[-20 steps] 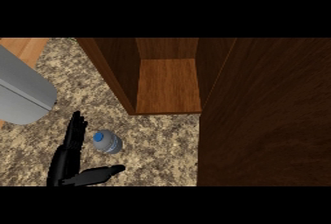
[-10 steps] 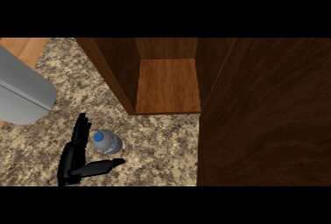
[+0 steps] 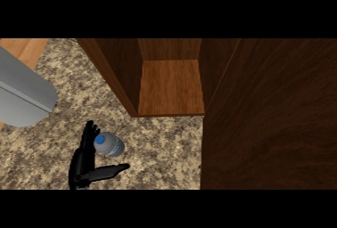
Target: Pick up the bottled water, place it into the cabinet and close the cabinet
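Observation:
The bottled water (image 3: 109, 144), clear with a blue cap, stands on the speckled counter (image 3: 164, 147) just in front of the cabinet. My left hand (image 3: 84, 158) comes up from the lower left, open. Its straight fingers (image 3: 89, 133) lie along the bottle's left side, and the thumb (image 3: 112, 170) sticks out to the right below the bottle. The bottle sits in the gap between fingers and thumb with nothing curled round it. The cabinet's lit wooden shelf (image 3: 171, 87) shows behind it with nothing on it. My right hand does not show.
The cabinet's dark wooden door (image 3: 270, 116) stands open and fills the right side of the view. A grey rounded object (image 3: 23, 95) sits at the left edge, with a light wooden surface (image 3: 23, 49) behind it.
My left hand has moved right, closer to the bottle's left side. The thumb has come up closer under the bottle. The bottle has not moved.

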{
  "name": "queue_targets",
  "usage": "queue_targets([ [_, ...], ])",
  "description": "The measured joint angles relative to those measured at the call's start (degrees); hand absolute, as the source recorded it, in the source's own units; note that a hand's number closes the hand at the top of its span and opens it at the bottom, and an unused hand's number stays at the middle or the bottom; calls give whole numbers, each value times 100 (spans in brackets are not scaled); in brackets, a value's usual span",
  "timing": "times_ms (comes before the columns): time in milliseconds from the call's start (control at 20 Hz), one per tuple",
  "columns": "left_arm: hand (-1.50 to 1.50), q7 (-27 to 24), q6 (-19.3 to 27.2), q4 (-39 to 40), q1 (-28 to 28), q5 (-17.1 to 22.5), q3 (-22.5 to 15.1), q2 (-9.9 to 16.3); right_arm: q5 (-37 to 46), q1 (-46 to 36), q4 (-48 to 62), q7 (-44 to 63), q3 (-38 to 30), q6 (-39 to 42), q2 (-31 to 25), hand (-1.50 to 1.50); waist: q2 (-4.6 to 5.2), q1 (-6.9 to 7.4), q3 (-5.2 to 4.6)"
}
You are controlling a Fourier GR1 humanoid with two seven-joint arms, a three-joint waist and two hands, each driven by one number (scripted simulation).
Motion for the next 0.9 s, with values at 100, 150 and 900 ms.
queue_targets([
  [100, -150, -236, -261, 234, -35, 56, -3, -74, -33, 92, 10, -81, -10, 42, 4, -150, -1, 2, 1],
  [150, -150, -341, -352, 391, -95, 72, 13, -108, -55, 146, 8, -120, -48, 70, -31, -150, 0, -11, 0],
  [900, 150, -1347, -1808, 1838, -930, 589, 519, -280, -278, 308, 51, -319, -302, 78, -275, -150, 6, 40, 4],
])
